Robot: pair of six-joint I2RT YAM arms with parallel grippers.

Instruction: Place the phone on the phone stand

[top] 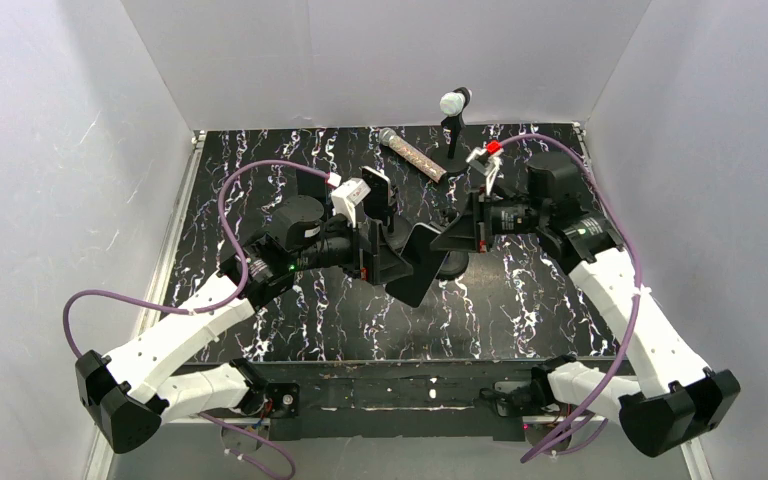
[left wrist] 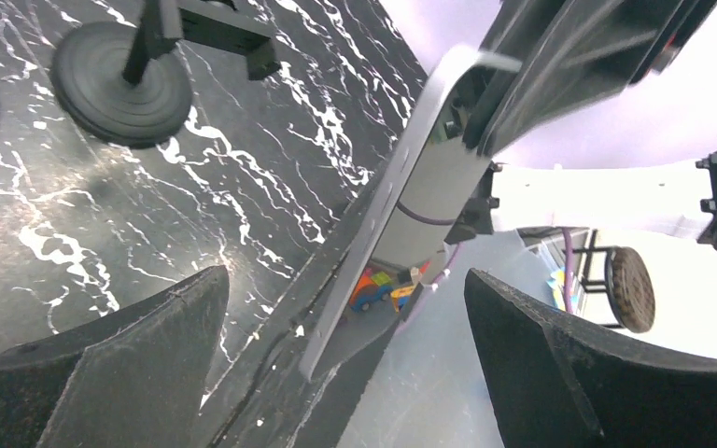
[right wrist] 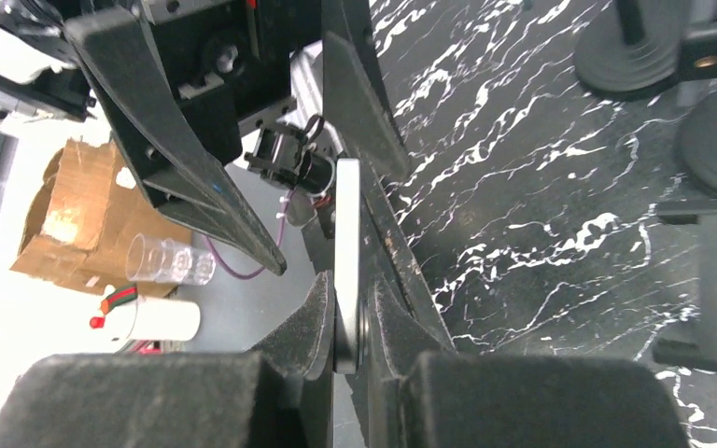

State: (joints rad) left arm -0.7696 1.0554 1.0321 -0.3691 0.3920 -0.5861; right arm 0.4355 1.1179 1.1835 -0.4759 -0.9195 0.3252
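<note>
Gripping the phone (right wrist: 346, 252) edge-on with right jaws, above black marbled desk (right wrist: 523, 187); with left jaws spread wide around it.

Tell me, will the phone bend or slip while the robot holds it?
Probably stiff: the phone looks like a straight thin slab though the right gripper pinches only one end. Maybe slippery: its edge looks smooth and shiny. It might tilt if bumped, since the left gripper is open, not holding it.

The top camera looks down on the phone (top: 420, 268) from high above. Both wrist cameras face it closely from opposite sides.
</note>
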